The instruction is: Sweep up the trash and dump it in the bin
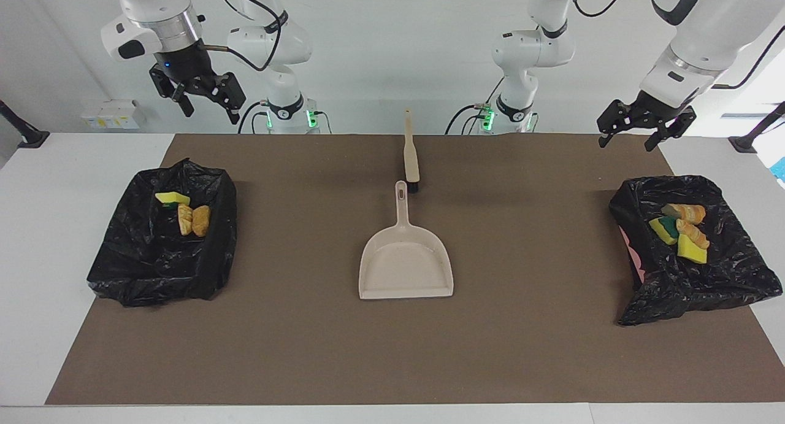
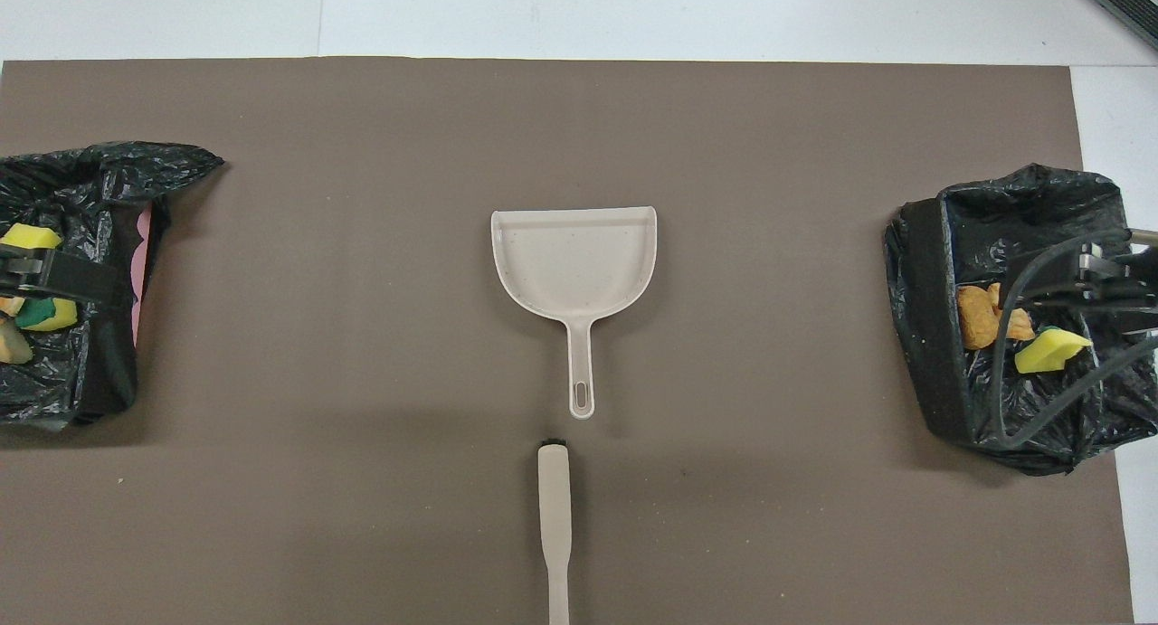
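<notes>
The right gripper (image 1: 205, 104) hangs with its fingers spread wide and empty, over the black-bagged bin (image 1: 116, 258) at the right arm's end; the facing view alone shows this gap, since overhead its dark body covers part of the bin. In that bin lie a yellow sponge chunk (image 1: 172, 197), an orange-tan bread piece (image 1: 184, 219) and a brown oval nugget (image 1: 201, 220). At mid-table the beige plastic dustpan (image 1: 405, 264) lies flat, the beige handled brush (image 1: 410, 154) just beyond its handle tip, nearer the robots, not touching. Bare brown mat (image 1: 527, 240) stretches on both sides. The second black-bagged bin (image 1: 723, 283) holds four scraps (image 1: 684, 231), sponge and bread. The left gripper (image 1: 627, 134), wide and empty, hangs above the mat's edge near it.
</notes>
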{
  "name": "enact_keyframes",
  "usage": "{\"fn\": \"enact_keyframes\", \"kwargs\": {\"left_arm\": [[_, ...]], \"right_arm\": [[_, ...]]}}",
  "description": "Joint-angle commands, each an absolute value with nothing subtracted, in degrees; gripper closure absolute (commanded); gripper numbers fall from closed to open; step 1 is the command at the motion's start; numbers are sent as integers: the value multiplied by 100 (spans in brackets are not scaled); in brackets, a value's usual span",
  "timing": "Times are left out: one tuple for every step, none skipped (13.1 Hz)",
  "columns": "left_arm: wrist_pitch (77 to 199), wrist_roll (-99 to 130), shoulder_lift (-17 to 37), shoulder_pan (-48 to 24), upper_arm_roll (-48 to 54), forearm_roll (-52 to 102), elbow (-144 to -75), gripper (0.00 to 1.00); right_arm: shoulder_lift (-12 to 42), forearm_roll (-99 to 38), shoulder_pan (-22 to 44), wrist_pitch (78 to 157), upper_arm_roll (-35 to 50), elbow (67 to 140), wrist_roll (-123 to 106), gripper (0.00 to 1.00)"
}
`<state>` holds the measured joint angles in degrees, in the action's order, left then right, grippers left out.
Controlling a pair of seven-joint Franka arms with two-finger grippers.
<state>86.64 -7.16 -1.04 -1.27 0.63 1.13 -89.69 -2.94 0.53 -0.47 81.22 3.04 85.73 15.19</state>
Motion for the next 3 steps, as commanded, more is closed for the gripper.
{"fn": "enact_keyframes", "kwargs": {"left_arm": [[8561, -738, -132, -185, 9, 88, -8938, 0], [8561, -738, -132, -185, 9, 88, -8938, 0], [8561, -738, -132, -185, 9, 88, -8938, 0]], "right_arm": [[-413, -62, -149, 8218, 325, 8736, 1327, 0], [-413, -62, -158, 8218, 325, 8736, 1327, 0], [-413, -62, -150, 8218, 325, 8736, 1327, 0]]}}
